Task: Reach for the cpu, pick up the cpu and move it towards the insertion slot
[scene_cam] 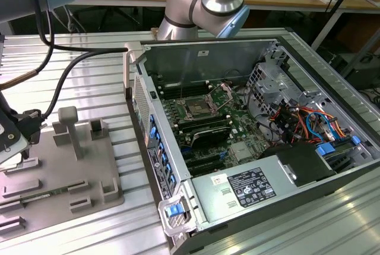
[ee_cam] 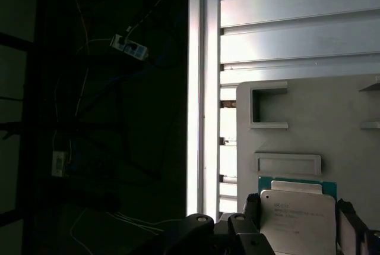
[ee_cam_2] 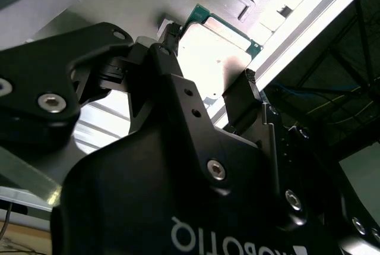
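Observation:
The cpu (ee_cam: 297, 216) is a flat silver square with a thin green rim. It sits between my gripper (ee_cam: 300, 222) fingers, over the grey plastic tray (ee_cam: 309, 124). In both wrist views one black finger (ee_cam_2: 244, 91) presses on each of two opposite edges of the cpu (ee_cam_2: 214, 53), so my gripper (ee_cam_2: 208, 65) is shut on it. In the exterior view my gripper (scene_cam: 22, 147) is at the far left, low over the tray (scene_cam: 59, 172). The insertion slot (scene_cam: 196, 109) is a silver-framed socket with a dark centre on the motherboard, near the exterior view's middle.
The open computer case (scene_cam: 155, 154) has tall metal walls around the motherboard, with cables and a power supply (scene_cam: 243, 186) inside. Raised grey blocks (scene_cam: 70, 127) stand on the tray. The table's aluminium edge rail (ee_cam: 202, 88) runs close beside the tray, with dark floor beyond it.

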`<state>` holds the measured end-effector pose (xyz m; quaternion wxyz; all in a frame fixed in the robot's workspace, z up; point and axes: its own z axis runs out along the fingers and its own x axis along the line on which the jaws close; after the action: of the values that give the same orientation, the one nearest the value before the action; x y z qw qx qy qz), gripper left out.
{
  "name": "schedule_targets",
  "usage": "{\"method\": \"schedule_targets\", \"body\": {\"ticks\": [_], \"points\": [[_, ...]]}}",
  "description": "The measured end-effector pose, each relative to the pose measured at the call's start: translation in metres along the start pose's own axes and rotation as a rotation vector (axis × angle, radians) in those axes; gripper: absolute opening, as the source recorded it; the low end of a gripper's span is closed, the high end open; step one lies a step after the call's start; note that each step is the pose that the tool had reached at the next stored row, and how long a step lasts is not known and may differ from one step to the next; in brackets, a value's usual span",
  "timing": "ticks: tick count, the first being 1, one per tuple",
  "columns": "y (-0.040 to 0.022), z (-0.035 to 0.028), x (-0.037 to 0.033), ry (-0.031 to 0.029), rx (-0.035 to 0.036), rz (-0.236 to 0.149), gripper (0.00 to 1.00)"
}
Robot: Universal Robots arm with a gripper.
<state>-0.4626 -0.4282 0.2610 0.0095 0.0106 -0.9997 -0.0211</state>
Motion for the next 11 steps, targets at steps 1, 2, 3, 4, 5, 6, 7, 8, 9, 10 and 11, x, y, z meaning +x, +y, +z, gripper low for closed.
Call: {"method": "schedule_targets", "body": {"ticks": [1,2,3,4,5,6,7,8,9,10,11], "points": [[0.0000,-0.0002,0.0000,-0.0001,0.0000,0.000,0.55],[0.0000,-0.0005,0.0000,0.0000,0.0000,0.000,0.55],[0.0000,-0.0007,0.0000,0.0000,0.0000,0.000,0.55],[0.0001,-0.0014,0.0000,0.0000,0.0000,0.000,0.55],[0.0001,-0.0018,0.0000,0.0000,0.0000,0.000,0.55],[0.0001,-0.0021,0.0001,0.0000,0.0000,0.000,0.55],[0.0001,-0.0023,0.0001,0.0000,0.0000,0.000,0.55],[0.0001,-0.0028,0.0001,0.0000,0.0000,0.000,0.55],[0.0001,-0.0030,0.0001,0.0000,0.0000,0.000,0.55],[0.0002,-0.0032,0.0001,-0.0001,0.0000,0.000,0.55],[0.0002,-0.0038,0.0001,0.0000,0.0000,0.000,0.55]]}}
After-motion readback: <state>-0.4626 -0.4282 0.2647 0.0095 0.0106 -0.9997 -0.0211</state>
